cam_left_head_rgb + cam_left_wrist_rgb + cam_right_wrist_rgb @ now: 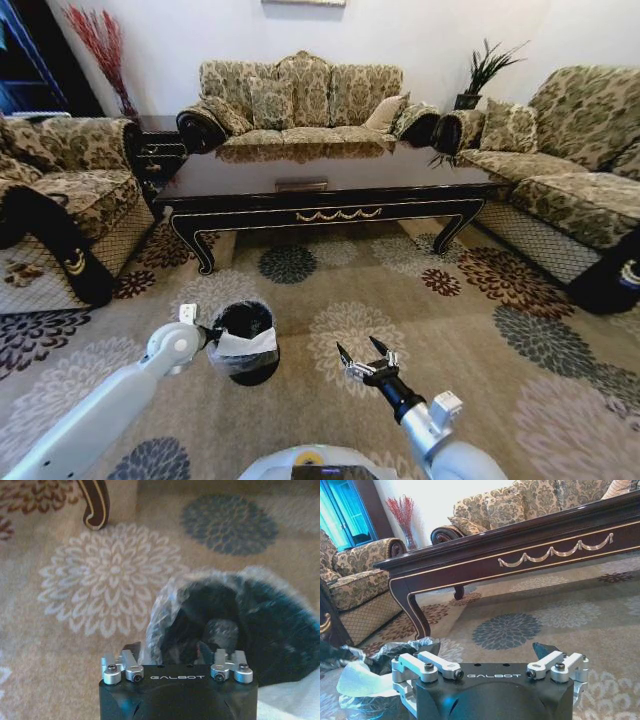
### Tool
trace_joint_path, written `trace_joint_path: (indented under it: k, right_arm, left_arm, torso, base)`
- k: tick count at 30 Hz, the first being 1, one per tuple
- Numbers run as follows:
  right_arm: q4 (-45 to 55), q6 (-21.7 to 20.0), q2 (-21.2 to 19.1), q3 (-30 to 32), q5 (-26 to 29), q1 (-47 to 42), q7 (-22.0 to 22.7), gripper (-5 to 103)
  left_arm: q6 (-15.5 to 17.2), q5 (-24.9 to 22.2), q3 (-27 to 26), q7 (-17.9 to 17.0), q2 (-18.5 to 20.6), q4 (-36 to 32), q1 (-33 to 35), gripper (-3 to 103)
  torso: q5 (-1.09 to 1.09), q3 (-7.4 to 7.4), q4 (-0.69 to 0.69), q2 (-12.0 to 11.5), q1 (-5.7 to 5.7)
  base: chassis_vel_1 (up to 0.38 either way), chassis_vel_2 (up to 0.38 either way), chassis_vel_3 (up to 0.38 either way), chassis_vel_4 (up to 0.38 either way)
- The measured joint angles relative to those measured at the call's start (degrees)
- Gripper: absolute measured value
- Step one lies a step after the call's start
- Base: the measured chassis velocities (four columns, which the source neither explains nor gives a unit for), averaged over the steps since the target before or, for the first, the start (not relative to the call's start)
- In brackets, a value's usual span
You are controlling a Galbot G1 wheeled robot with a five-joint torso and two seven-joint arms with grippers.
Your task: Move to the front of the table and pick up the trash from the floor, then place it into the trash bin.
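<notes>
Trash is nowhere to be made out on the beige flower-medallion carpet; the small round black trash bin with its clear liner bag folded over the rim stands on the carpet in front of the large glossy dark wood table with gold scroll ornament, a little to the robot's left. The left gripper sits at the bin's rim, its fingers visible in the left wrist view, partly open, though I cannot tell whether they are moving. The right gripper hovers over the carpet just right of the bin, its dark fingers spread wide and holding nothing. Patterned sofas ring the table.
</notes>
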Motion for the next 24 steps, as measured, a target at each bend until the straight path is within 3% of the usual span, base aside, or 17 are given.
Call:
trace_joint_path:
  k: [1,3,7,9,12,14,17,18,20,22,23,24]
  right_arm:
    - [-0.06,0.00,0.14,0.01,-0.07,-0.09,0.02,100]
    - [-0.11,-0.01,0.24,0.05,-0.10,-0.17,0.04,100]
    - [-0.66,0.32,0.74,0.10,-0.30,-0.09,0.06,100]
    - [-0.79,0.40,0.85,0.10,-0.43,-0.02,0.04,100]
    - [-1.14,0.83,1.52,0.51,-0.44,0.08,0.07,100]
    - [-1.23,1.05,1.61,0.74,-0.44,-0.02,0.08,100]
    - [-1.61,2.26,2.12,1.97,-0.69,-0.78,-0.12,100]
    - [-1.61,2.26,2.12,1.97,-0.69,-0.78,-0.12,100]
    - [-1.95,3.20,2.77,2.77,-0.96,-1.19,-0.54,100]
    - [-2.50,5.76,4.31,3.91,-1.61,-1.63,-2.09,100]
    - [-2.50,5.76,4.31,3.91,-1.61,-1.63,-2.09,100]
    - [-2.65,7.76,5.40,4.30,-2.41,-1.93,-3.04,100]
  left_arm:
    - [0.00,-0.55,-2.02,0.03,0.39,-1.88,1.14,77]
    - [0.00,-0.73,-3.63,0.35,0.64,-3.13,2.12,77]
    - [0.00,1.54,-11.01,3.24,0.58,-7.30,8.00,97]
    - [0.00,2.35,-12.15,3.80,0.34,-7.87,9.09,97]
    - [-0.26,8.39,-19.56,7.99,-2.04,-10.59,16.24,100]
    - [-0.79,9.35,-21.48,8.99,-2.96,-11.07,17.93,100]
    - [-4.25,12.85,-28.86,14.07,-7.97,-12.48,23.19,100]
    - [-4.25,12.85,-28.86,14.07,-7.97,-12.48,23.19,100]
    - [-7.06,16.78,-32.17,17.83,-11.30,-13.28,25.84,100]
    - [-13.28,25.41,-34.94,23.06,-15.40,-14.07,29.39,100]
    - [-13.28,25.41,-34.94,23.06,-15.40,-14.07,29.39,100]
    - [-17.93,29.89,-35.85,25.38,-17.30,-14.37,31.15,100]
  torso:
    - [0.00,0.00,0.00,0.00,0.00]
    - [0.01,0.00,0.00,0.00,0.00]
    - [0.01,0.00,0.00,0.00,0.00]
    - [0.01,-0.01,0.00,0.00,0.00]
    - [0.01,-0.01,0.01,0.01,0.00]
    - [0.01,-0.01,0.00,0.00,0.00]
    - [0.01,-0.01,0.01,0.01,0.00]
    - [0.01,-0.01,0.01,0.01,0.00]
    - [-0.01,-0.01,-0.01,0.00,0.00]
    - [0.00,-0.01,0.02,0.00,0.00]
    - [0.00,-0.01,0.02,0.00,0.00]
    - [0.00,-0.01,0.01,0.00,0.00]
  base:
    - [0.000,0.000,0.000,0.000]
    - [0.000,0.000,0.000,0.000]
    - [0.000,0.000,0.000,0.000]
    - [0.000,0.000,0.000,0.000]
    - [0.000,0.000,0.000,0.000]
    - [0.000,0.000,0.000,0.000]
    - [0.000,0.000,0.000,0.000]
    - [0.000,0.000,0.000,0.000]
    - [0.000,0.000,0.000,0.000]
    - [0.000,0.000,0.000,0.000]
    - [0.000,0.000,0.000,0.000]
    - [0.000,0.000,0.000,0.000]
